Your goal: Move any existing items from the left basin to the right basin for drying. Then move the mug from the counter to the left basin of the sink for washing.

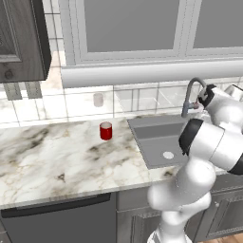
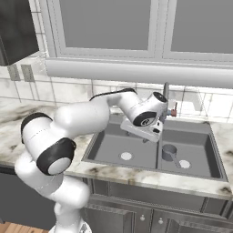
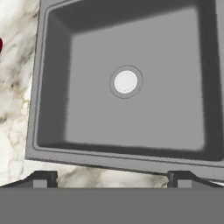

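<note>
mug (image 1: pixel 106 131): bright red, darker inside; off to the left of the pincer
counter (image 1: pixel 57 161): white and beige marble with dark brown lines
left basin (image 3: pixel 131 52): grey, right under the pincer
drain disc (image 3: pixel 125 82): pale white circle with a grey ring around it
right basin (image 2: pixel 191 148): darker grey, to the right of the pincer
small metal cup with a handle (image 2: pixel 169 152): grey, sitting in the right basin
tap (image 1: pixel 191 97): grey with a red mark
little cylinder (image 1: pixel 98 99): pale, whitish
robot arm (image 2: pixel 82 118): white with dark joints
wall tiles (image 1: pixel 137 99): white with grey lines
cabinet (image 1: pixel 21 40): dark grey-brown
</note>
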Available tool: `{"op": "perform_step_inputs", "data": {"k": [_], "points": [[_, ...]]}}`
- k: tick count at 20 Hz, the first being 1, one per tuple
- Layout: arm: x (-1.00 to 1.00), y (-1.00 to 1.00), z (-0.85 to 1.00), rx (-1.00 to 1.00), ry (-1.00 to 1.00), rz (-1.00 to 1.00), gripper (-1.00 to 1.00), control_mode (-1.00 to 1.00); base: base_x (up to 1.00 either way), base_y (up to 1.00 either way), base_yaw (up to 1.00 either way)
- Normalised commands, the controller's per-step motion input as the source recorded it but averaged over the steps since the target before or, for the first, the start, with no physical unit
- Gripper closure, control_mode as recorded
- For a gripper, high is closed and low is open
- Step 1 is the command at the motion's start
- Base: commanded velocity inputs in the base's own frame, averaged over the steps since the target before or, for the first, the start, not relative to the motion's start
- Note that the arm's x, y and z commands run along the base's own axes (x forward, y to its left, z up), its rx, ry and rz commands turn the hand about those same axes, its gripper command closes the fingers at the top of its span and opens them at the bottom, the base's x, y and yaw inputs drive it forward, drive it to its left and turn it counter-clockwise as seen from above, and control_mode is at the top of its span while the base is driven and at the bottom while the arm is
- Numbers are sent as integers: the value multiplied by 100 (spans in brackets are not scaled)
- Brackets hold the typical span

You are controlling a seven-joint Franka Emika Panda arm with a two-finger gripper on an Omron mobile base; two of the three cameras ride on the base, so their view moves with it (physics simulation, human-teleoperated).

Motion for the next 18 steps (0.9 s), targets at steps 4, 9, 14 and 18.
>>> {"op": "perform_step_inputs", "data": {"k": [4,9,14,18], "points": [[-6,75,0,0,8,-14,-100,-100,0,0,0],[0,70,0,0,5,-12,-100,-100,0,0,0],[0,67,1,-1,1,-10,-100,-100,0,0,0],[0,69,0,-4,0,-8,-100,-100,0,0,0]]}}
